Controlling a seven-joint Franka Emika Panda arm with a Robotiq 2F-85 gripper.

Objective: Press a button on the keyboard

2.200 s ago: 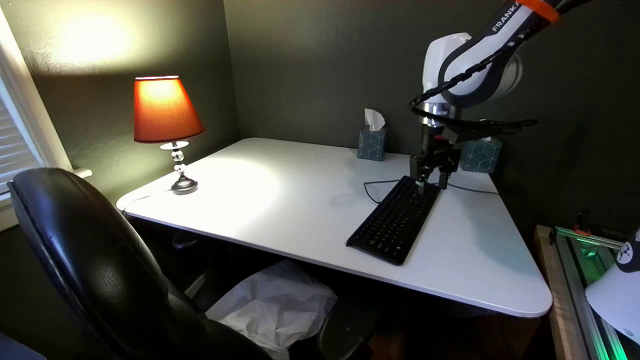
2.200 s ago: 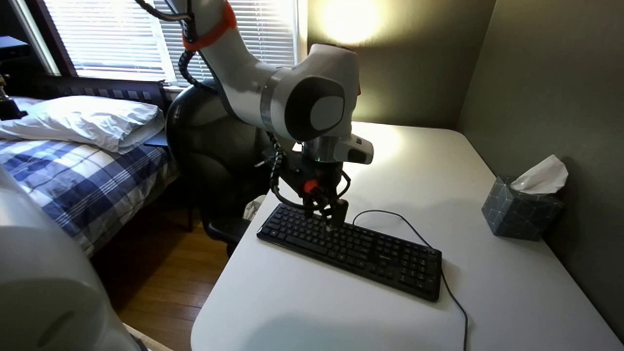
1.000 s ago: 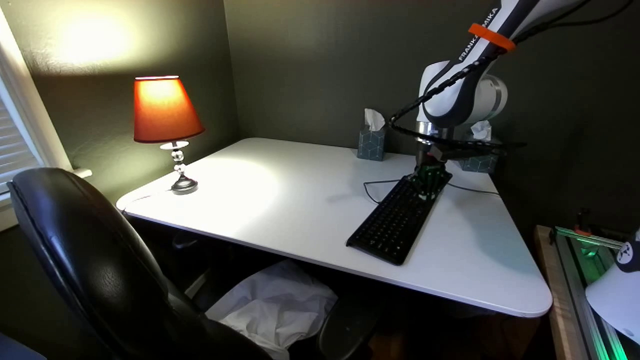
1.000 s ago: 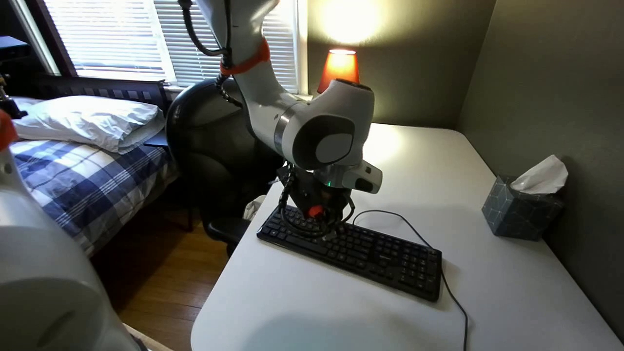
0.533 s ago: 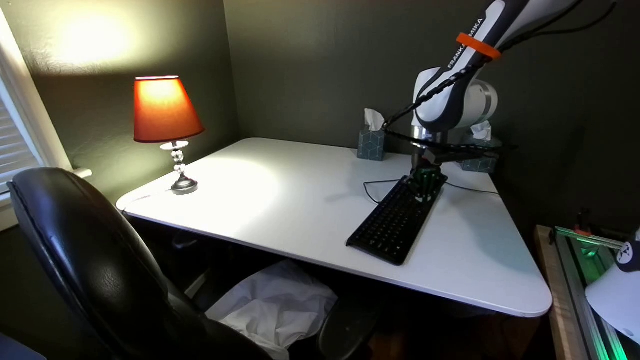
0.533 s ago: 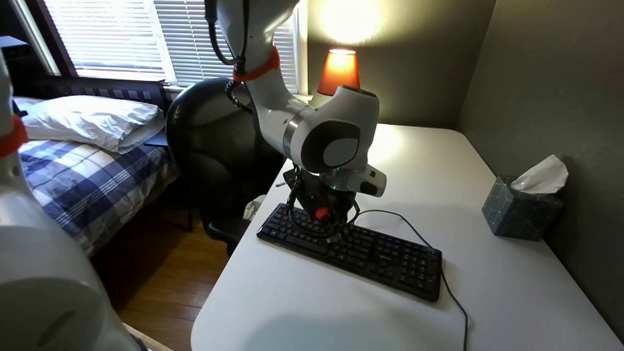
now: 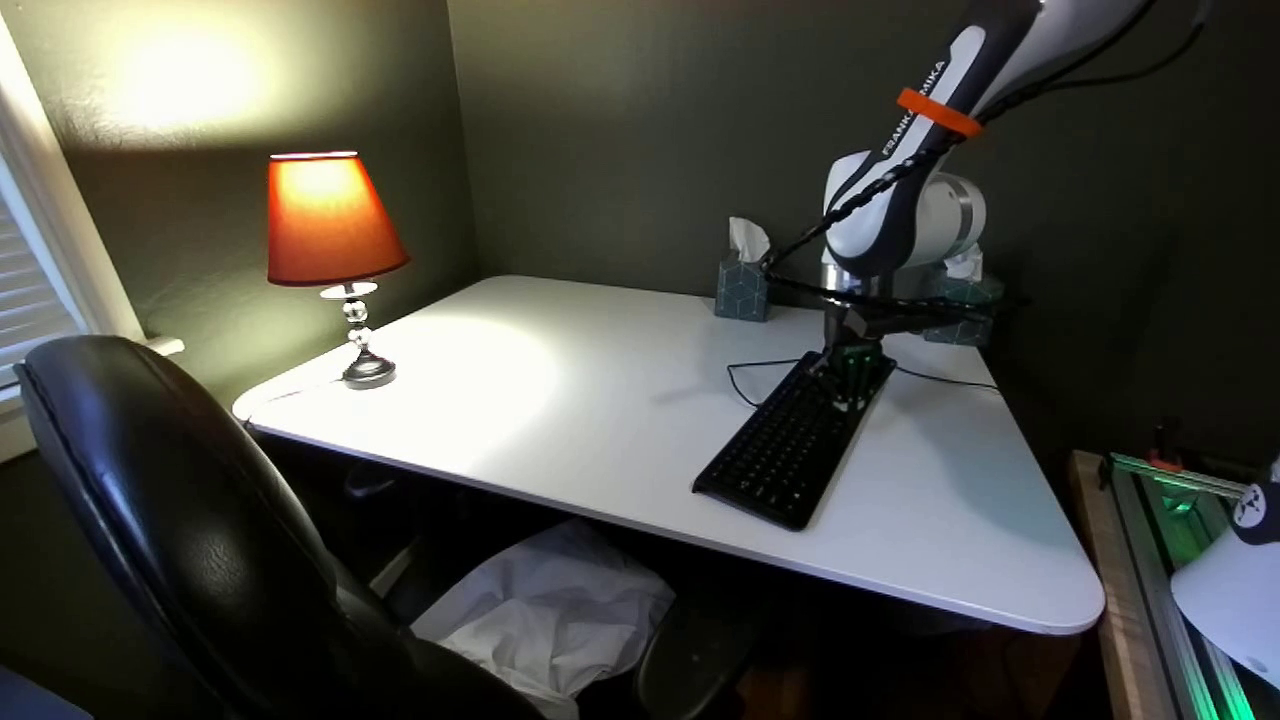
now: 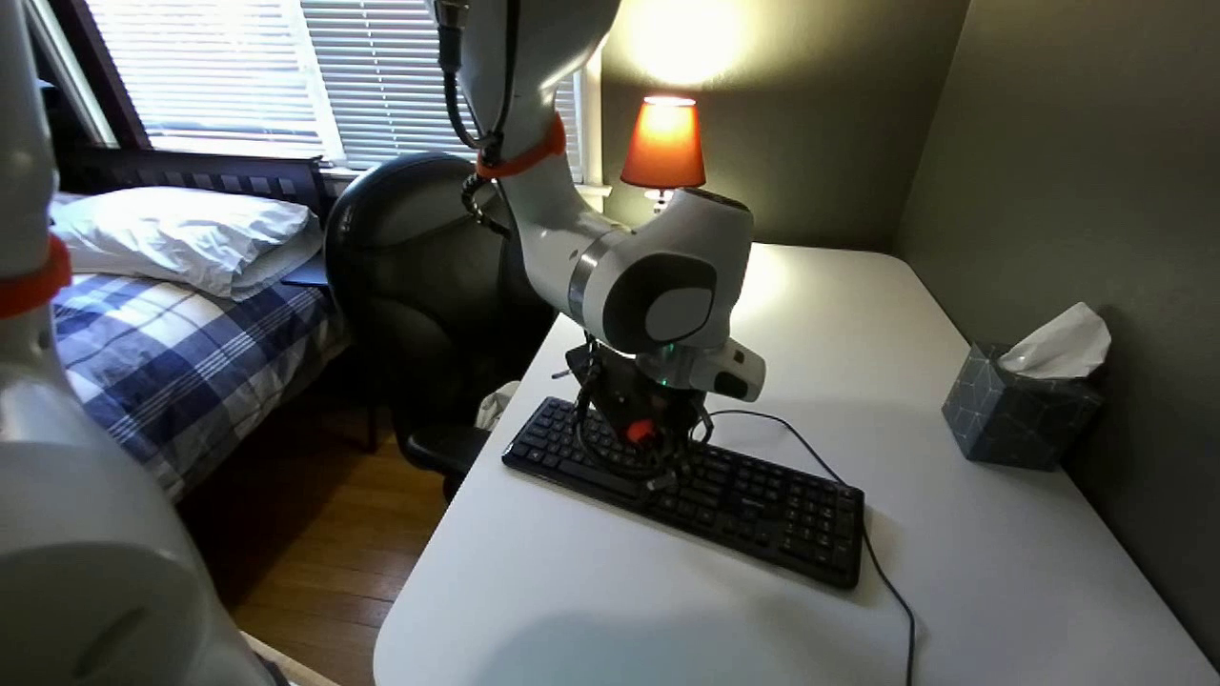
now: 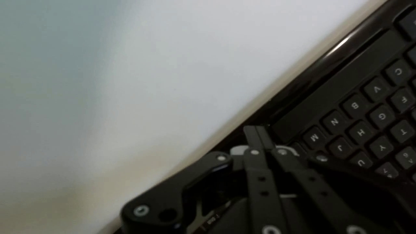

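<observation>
The black keyboard (image 7: 785, 455) lies on the white table, with its cable (image 8: 801, 440) trailing away behind it. In the wrist view its letter keys appear upside down. My gripper (image 9: 258, 128) points down at it, fingertips pressed together with nothing between them. From the wrist, the tips overlap the keyboard's front border by the end of the long space bar (image 9: 338, 83), near the M key (image 9: 314, 136). Both exterior views place the gripper (image 8: 660, 481) low over the keys. Whether the tips touch a key or hover just above, I cannot tell.
A tissue box (image 7: 742, 288) stands by the back wall, and another tissue box (image 7: 965, 305) sits partly behind the arm. A lit red lamp (image 7: 335, 225) is at the table's far end. The black office chair (image 7: 190, 520) stands along one side.
Over two seconds ago the fingers stood apart above the keyboard; they have since come together. The arm has lowered onto the keyboard area and shifted slightly. The keyboard has stayed in place.
</observation>
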